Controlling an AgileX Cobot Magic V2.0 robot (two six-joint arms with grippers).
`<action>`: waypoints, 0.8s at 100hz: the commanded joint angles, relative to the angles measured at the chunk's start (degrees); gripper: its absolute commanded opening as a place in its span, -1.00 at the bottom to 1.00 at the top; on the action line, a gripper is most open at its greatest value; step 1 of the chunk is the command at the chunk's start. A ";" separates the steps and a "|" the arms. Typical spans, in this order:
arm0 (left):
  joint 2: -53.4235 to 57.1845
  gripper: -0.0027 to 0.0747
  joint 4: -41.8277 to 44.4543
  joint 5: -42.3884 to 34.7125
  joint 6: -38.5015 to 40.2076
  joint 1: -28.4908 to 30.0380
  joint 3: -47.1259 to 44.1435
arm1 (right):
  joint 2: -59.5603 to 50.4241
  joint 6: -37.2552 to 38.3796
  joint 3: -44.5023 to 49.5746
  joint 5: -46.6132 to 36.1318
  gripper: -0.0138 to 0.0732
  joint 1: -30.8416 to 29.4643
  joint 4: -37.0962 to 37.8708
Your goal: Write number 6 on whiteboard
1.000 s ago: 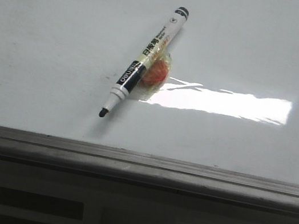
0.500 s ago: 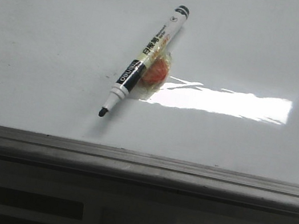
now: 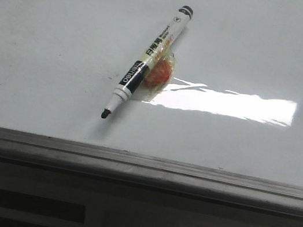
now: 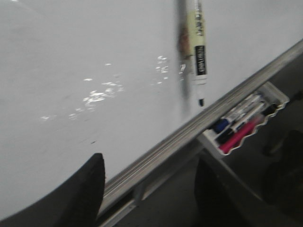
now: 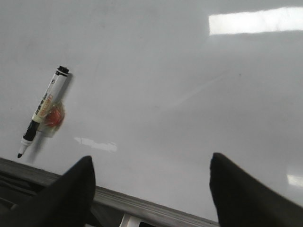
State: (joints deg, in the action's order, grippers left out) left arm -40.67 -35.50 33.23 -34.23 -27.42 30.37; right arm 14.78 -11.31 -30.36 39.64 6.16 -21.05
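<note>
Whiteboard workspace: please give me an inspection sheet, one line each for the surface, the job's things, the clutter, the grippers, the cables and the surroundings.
Surface: whiteboard, glossy white, faint smudges, bright glare, grey frame along the near edge.
Job's things: marker lies uncapped on the board, tip toward the frame; number 6 not seen on the board.
Clutter: small orange lump in clear wrap, under the marker's middle.
Grippers: left gripper open, holding nothing; right gripper open, holding nothing; both apart from the marker.
Cables: nothing seen.
Surroundings: tray of spare markers beyond the frame, seen from the left wrist.
</note>
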 commanded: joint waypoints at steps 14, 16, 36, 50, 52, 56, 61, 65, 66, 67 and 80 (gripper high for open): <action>-11.53 0.04 -7.51 -14.12 0.00 -11.41 4.73 | 1.12 -0.92 -1.99 -3.23 0.39 0.19 -0.22; -12.51 0.04 -7.51 -15.20 0.00 -12.47 5.08 | 1.12 -0.92 -1.99 -3.23 0.39 0.19 -0.22; -20.07 0.04 -9.76 -23.83 0.00 -19.35 7.32 | 1.12 -0.92 -1.99 -2.86 0.39 0.19 -0.22; -23.50 0.04 -13.87 -26.78 0.00 -20.56 8.20 | 1.12 -0.92 -1.99 -2.36 0.39 0.19 -0.22; -23.76 0.04 -14.29 -26.77 0.00 -20.56 8.31 | 1.12 -0.92 -1.99 -2.36 0.39 0.19 -0.22; -24.62 0.04 -15.17 -27.04 0.00 -20.56 8.40 | 1.12 -0.92 -1.99 -2.36 0.39 0.19 -0.22; -25.58 0.04 -15.46 -27.20 0.00 -20.56 8.53 | 1.12 -0.92 -1.99 -2.36 0.39 0.19 -0.22; -26.37 0.04 -15.46 -27.24 0.00 -20.56 8.53 | 1.12 -0.92 -1.99 -2.46 0.39 0.19 -0.22; -26.50 0.04 -15.46 -27.37 0.00 -20.56 8.53 | 1.12 -0.92 -1.99 -2.46 0.39 0.19 -0.22; -26.73 0.04 -15.46 -27.35 0.00 -20.56 8.53 | 1.12 -0.92 -1.99 -2.47 0.39 0.19 -0.22; -28.52 0.03 -16.10 -28.07 0.00 -20.56 8.53 | 1.12 -0.92 -1.99 -2.94 0.39 0.19 -0.22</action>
State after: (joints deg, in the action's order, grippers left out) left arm -69.27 -50.08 8.60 -34.23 -47.53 36.99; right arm 14.78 -11.54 -30.38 41.04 6.27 -20.94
